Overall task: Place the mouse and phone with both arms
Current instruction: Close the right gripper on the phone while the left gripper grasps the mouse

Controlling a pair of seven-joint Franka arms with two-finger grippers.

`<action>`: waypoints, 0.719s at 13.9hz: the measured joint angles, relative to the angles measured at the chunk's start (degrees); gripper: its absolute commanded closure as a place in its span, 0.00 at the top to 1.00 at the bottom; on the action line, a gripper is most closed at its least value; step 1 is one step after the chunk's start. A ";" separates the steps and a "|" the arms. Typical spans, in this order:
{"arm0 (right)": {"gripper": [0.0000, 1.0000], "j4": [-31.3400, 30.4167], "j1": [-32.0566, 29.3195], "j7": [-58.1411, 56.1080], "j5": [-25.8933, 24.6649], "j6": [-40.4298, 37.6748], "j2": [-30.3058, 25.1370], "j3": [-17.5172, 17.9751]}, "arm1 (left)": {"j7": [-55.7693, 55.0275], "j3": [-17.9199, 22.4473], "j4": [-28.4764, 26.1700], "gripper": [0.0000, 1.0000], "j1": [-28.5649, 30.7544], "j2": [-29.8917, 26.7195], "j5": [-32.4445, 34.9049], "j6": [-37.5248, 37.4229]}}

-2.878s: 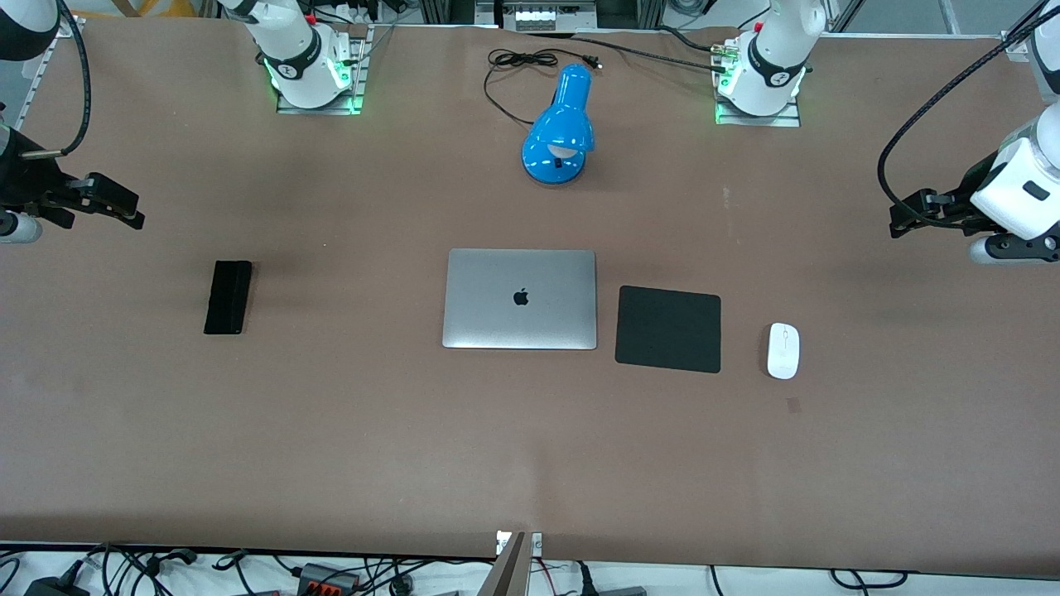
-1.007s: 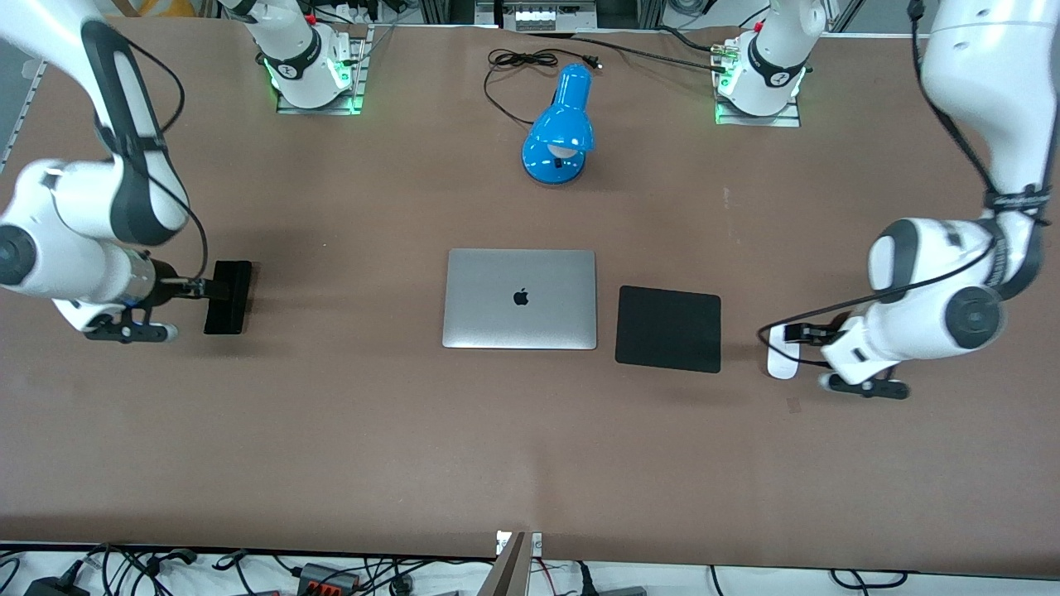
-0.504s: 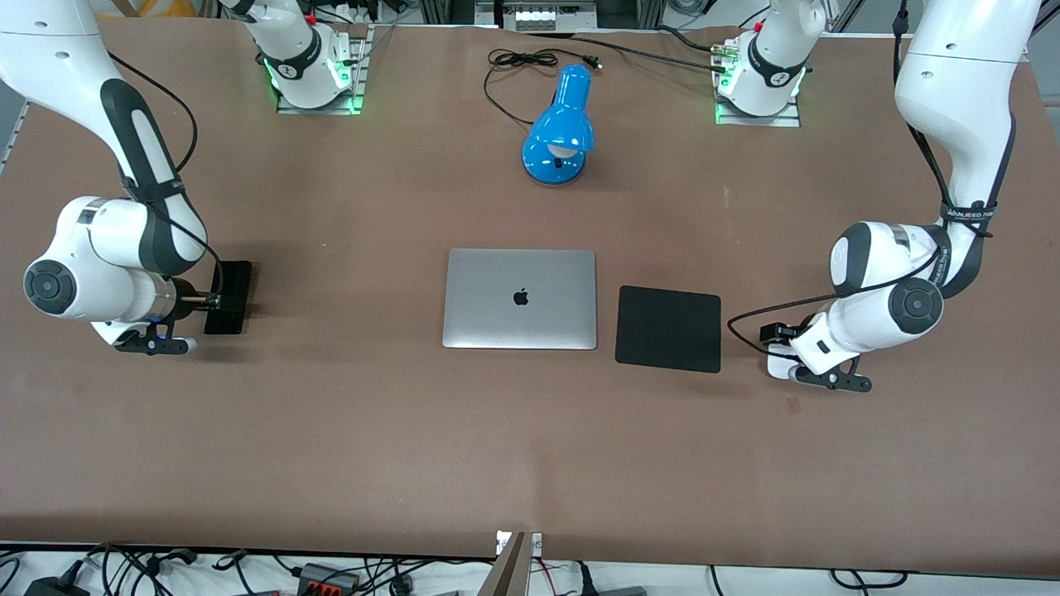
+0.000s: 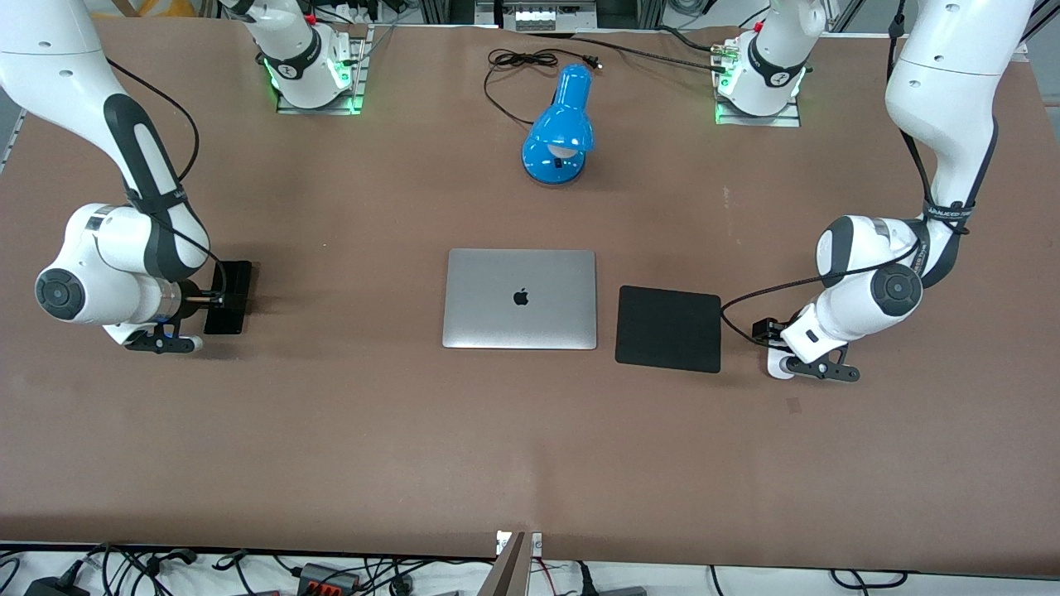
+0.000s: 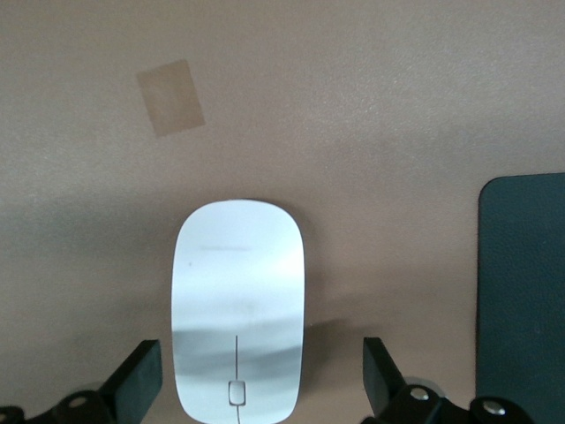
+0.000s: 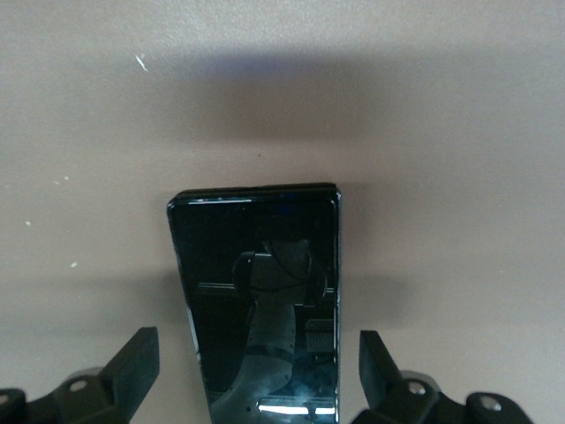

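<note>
Fingers (image 5: pixel 141 375) of the left gripper (image 5: pixel 256 389) spread wide, one on each side of the mouse (image 5: pixel 238 309), clear gaps both sides, nothing held. Straddle lines up with the mouse's long axis, so closing would likely pinch its flanks. Mouse lies flat on the tabletop (image 4: pixel 530 430) toward the left arm's end, just beside the black pad (image 4: pixel 668 329), not on it; in the front view the left gripper (image 4: pixel 774 348) covers most of the mouse (image 4: pixel 774 367). Small tan patch (image 5: pixel 170 85) on the tabletop close to the mouse.

Fingers (image 6: pixel 137 362) of the right gripper (image 6: pixel 256 380) also wide apart, flanking the phone (image 6: pixel 256 291), not touching, nothing held. Phone lies flat, glossy face up, reflecting the gripper above it, so the approach is straight down over its narrow width. In the front view the right gripper (image 4: pixel 203 300) sits low over the phone (image 4: pixel 229 296), toward the right arm's end of the tabletop.

Both arms at pre-grasp, likely need a little more descent, then close. Closed silver laptop (image 4: pixel 519 299) at centre between the two items; blue lamp (image 4: pixel 561 128) lies farther from the front camera, its cord (image 4: pixel 517 62) loose beside it. Pad next to the laptop looks the likely spot for the mouse.
</note>
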 measured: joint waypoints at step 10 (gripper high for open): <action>1.00 0.01 -0.01 -0.04 0.01 2.72 2.18 0.00 | 1.14 0.39 -0.69 0.90 1.36 0.00 0.00 1.93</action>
